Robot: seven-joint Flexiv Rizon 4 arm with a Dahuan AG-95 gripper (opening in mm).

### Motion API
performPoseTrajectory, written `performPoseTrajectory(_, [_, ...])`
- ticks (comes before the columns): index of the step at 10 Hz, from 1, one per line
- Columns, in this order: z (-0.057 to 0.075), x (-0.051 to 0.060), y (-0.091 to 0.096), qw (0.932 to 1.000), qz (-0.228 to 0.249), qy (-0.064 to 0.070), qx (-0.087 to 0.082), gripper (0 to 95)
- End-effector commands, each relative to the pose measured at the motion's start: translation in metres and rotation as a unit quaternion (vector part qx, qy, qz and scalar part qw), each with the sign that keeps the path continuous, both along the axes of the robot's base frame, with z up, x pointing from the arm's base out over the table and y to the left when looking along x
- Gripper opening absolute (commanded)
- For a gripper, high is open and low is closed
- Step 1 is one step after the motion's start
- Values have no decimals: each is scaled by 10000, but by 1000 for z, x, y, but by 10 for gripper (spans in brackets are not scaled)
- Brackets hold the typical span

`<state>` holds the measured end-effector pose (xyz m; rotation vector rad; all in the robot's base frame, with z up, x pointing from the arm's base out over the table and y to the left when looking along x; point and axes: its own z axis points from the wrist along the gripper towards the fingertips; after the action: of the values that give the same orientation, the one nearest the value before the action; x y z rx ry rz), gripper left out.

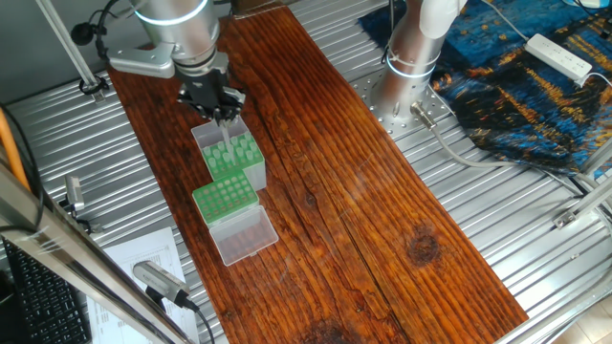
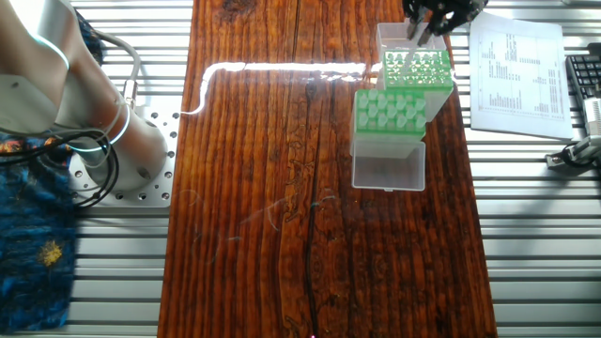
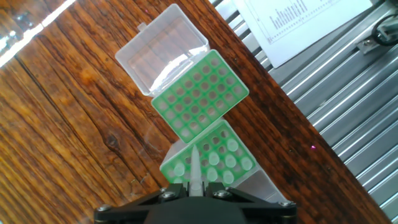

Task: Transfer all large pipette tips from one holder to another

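Seen from the hand view, starting at the left: brown wooden tabletop (image 3: 68,93), nothing of the task there. Further right, an open clear lid (image 3: 163,46), and touching it the far rack (image 3: 200,102) with a green top and mostly dark, seemingly bare holes. Just below, corner to corner with it, the near rack (image 3: 214,158), showing the pale round ends of the pipette tips (image 3: 231,160) in several holes. At the bottom middle, the black fingers (image 3: 219,196) closed on one held tip (image 3: 195,163), hanging point-down over the near rack. On the far right, a printed sheet (image 3: 298,22) on the metal surface, outside the work.

Probably the carrying step: one tip gripped and free of its hole, not yet set down. Hard to tell for sure which rack is the source. Next, likely: carry across to the far rack, line up the point straight above one bare hole, lower upright, then release.
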<state>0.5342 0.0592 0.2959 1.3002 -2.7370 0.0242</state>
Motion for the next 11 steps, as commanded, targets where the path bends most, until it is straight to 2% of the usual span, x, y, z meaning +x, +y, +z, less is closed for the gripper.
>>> performPoseTrajectory(1, [-3,-1,-2,10000,12,6,-49,0])
performPoseTrajectory(11, [-11,-6,-7,10000,58,44,-49,0])
